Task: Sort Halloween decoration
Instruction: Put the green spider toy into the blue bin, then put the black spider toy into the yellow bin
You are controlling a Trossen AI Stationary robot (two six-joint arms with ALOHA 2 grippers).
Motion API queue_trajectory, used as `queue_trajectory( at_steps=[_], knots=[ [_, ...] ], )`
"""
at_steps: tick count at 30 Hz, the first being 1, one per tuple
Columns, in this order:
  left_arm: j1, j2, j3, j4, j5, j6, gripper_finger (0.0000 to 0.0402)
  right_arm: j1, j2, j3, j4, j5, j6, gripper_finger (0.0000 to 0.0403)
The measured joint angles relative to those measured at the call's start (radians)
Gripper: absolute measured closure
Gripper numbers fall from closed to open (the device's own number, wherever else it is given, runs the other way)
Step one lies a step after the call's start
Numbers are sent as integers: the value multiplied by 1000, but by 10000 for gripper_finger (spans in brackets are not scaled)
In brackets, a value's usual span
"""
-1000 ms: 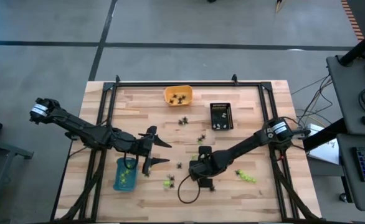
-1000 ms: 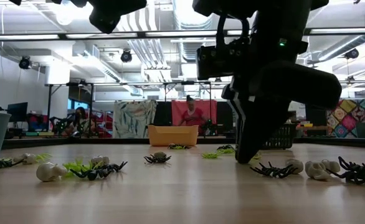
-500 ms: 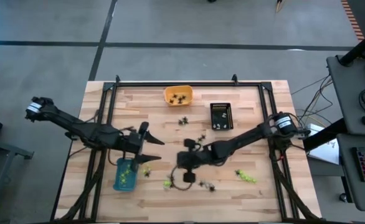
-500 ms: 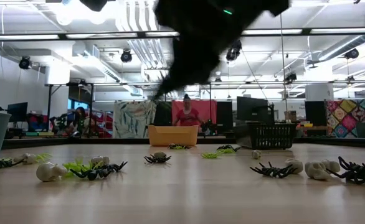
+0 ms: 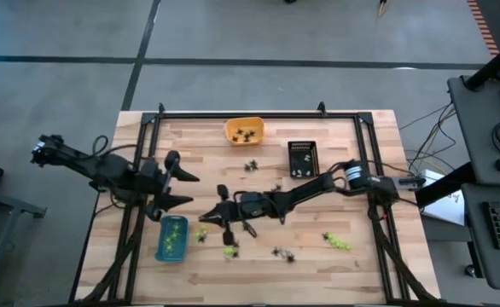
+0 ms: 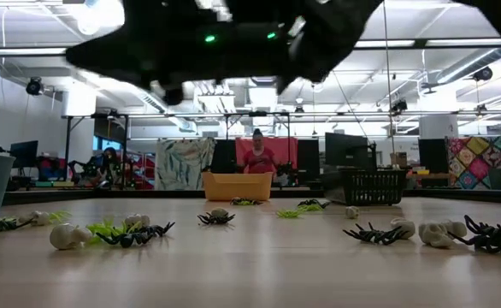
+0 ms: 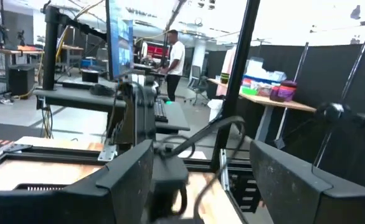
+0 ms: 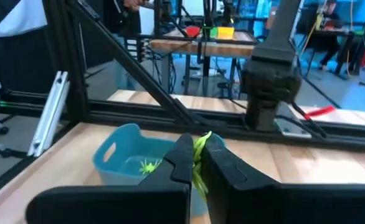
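Pinched tight on a lime-green trinket [image 8: 199,155], the right gripper [image 5: 213,215] has its two fingers nearly touching, and the green bit sticks up between them. It hangs above the table [image 5: 361,264], just right of the blue tray [image 5: 171,238], which already has a few green pieces inside. The left gripper [image 5: 180,188] sits up and left of that tray with its fingers spread wide, holding nothing.

Nearest the front edge you've got a black spider [image 5: 281,253], a green clump [image 5: 230,251] just under the right gripper, and another green bunch [image 5: 338,244] off to the right. From table height the same scatter shows up: whitish skull-like bits [image 6: 69,236], black spiders [image 6: 374,233] and green pieces lying flat on the wood, several bunched up against each other.

Further back, a few more spiders [image 5: 252,166] lie mid-table. Beyond those sit the black tray [image 5: 303,159] with whitish pieces in it and the orange tray [image 5: 244,130] with black spiders in it, close to the far rail.
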Motion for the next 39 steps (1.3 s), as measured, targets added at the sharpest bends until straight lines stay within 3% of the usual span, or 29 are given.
queue_trajectory(
  at_steps=[8, 18, 24, 35, 39],
  knots=[
    [0, -71, -1, -46, 0, -17, 153, -9, 204, 285, -22, 4, -6, 393],
    [0, -117, -1, -82, 0, -25, 153, -17, 351, 546, -243, 3, -62, 392],
    [0, -118, -1, -89, 0, -25, 153, -17, 370, 571, -272, 8, -68, 369],
    [0, -117, -1, -96, -1, -24, 153, -23, 367, 571, -319, 8, -32, 275],
    [0, -116, -2, -125, -2, -25, 153, -23, 311, 570, -494, 8, -60, 261]
  ],
)
